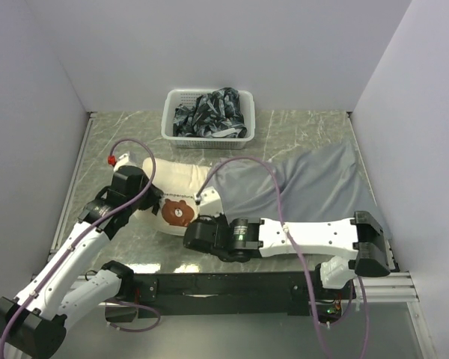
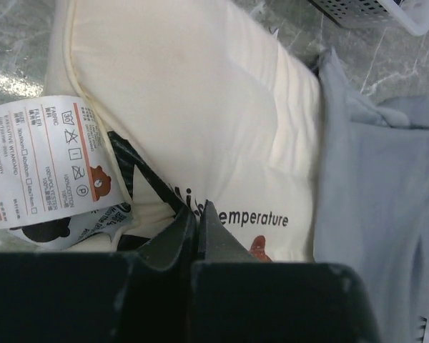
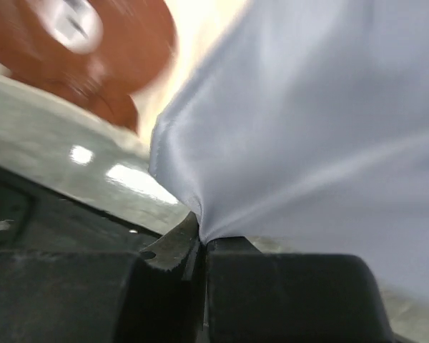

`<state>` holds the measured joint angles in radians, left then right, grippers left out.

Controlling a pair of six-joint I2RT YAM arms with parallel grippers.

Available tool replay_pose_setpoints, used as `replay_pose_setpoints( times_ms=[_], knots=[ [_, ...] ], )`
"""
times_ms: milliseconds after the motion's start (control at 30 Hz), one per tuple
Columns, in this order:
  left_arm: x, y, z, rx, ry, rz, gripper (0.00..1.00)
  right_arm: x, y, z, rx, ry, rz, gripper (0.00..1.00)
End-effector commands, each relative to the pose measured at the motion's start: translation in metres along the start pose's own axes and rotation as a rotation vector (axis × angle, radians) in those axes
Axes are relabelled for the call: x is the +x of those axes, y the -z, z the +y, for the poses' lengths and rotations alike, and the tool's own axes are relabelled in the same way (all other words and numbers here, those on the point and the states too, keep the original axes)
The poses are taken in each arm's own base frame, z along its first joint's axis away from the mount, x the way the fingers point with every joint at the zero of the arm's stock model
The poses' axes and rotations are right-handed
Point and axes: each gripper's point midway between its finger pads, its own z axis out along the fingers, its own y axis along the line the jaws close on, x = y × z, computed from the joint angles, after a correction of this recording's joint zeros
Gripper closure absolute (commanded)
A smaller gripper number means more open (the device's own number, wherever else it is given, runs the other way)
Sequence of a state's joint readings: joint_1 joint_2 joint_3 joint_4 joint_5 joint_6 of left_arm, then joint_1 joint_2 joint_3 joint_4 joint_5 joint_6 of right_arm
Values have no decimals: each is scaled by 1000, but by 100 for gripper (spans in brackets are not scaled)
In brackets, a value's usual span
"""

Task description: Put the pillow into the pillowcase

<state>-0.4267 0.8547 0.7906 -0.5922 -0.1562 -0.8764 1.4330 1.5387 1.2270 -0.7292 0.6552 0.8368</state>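
White partition walls enclose a grey marbled table [image 1: 299, 131]. At its far edge stands a white basket [image 1: 168, 123] holding dark patterned cloth [image 1: 209, 112].

The pillow [image 1: 172, 179] lies left of centre, its bear face [image 1: 179, 213] toward the near edge. Its far-right portion is already covered by the pillowcase [image 1: 322, 183], which spreads flat to the right.

The left gripper [image 2: 197, 214] is fully closed at the printed end of the pillow, just beside the care label [image 2: 43, 157], and appears to pinch the cover there. The right gripper [image 3: 202, 232] is likewise closed, with a gathered fold of the pillowcase hem drawn between its jaws, close to the bear print.

Handling, as judged: the pillow is light, bulky and compressible, so it will bunch rather than slide, and it is best held at a seam or corner. The pillowcase is thin, limp and rather smooth. It should be taken at the hem of its opening, because a grip elsewhere would only drag the cloth. The grip on the hem may slip under tension.
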Motion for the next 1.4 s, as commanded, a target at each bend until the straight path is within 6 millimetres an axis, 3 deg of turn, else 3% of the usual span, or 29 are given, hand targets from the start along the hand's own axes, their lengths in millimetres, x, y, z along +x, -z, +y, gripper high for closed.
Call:
replay_pose_setpoints(
  times_ms=[0, 33, 233, 267, 300, 367, 400, 433, 500, 533, 567, 600, 633, 700, 733, 800, 867, 967, 1000, 1067, 1200, 1267, 1300, 1367],
  knots=[
    [-19, 23, -35, 138, -43, -38, 99, -100, 60, 6, -94, -18, -199, 100],
    [-19, 26, -36, 138, -45, -34, 99, -128, 78, 8, -131, -18, -241, 100],
    [-22, 58, -46, 179, -84, -14, 93, -222, 128, -1, -236, -37, -360, 100],
    [-24, 65, -53, 206, -92, -10, 84, -229, 133, 3, -291, -41, -359, 100],
    [-25, 68, -55, 215, -109, -9, 79, -247, 133, -9, -290, -63, -382, 100],
    [-26, 73, -59, 231, -133, 2, 64, -258, 116, -15, -311, -75, -359, 100],
    [-26, 74, -63, 247, -140, 9, 57, -256, 105, -10, -355, -70, -322, 100],
    [-28, 73, -65, 251, -143, 6, 44, -261, 76, -25, -317, -91, -290, 100],
    [-32, 72, -74, 266, -156, 11, 32, -254, 40, -27, -332, -102, -234, 100],
    [-40, 75, -81, 281, -162, -10, 23, -251, 13, -38, -296, -116, -199, 100],
    [-43, 73, -85, 281, -177, -12, 19, -251, -2, -41, -289, -125, -195, 100],
    [-58, 71, -81, 233, -176, -72, 15, -236, -27, -42, -288, -125, -140, 100],
    [-74, 80, -89, 233, -178, -121, 8, -242, -45, -58, -262, -158, -146, 100],
    [-89, 79, -90, 192, -201, -164, 1, -231, -80, -68, -251, -187, -83, 100],
    [-108, 86, -90, 156, -190, -230, 1, -233, -93, -82, -237, -213, -67, 100],
    [-117, 85, -87, 104, -212, -249, 1, -234, -109, -89, -215, -214, -53, 100],
    [-133, 87, -78, 26, -204, -307, 1, -236, -116, -95, -195, -216, -53, 100],
    [-136, 85, -56, -64, -165, -362, 0, -244, -116, -97, -187, -218, -70, 100],
    [-137, 82, -52, -74, -147, -380, 1, -247, -113, -97, -188, -218, -79, 96],
    [-120, 64, -33, -113, -125, -363, 1, -254, -109, -101, -169, -219, -101, 91],
    [-80, 13, -2, -155, -105, -276, 1, -268, -99, -109, -128, -209, -134, 70],
    [-79, -3, 0, -127, -60, -275, 0, -273, -91, -116, -103, -209, -150, 59],
    [-70, -14, 12, -141, -56, -262, 1, -278, -83, -122, -76, -211, -175, 45],
    [-76, -22, 5, -74, -11, -317, 1, -282, -74, -131, -37, -208, -196, 31]
  ],
)
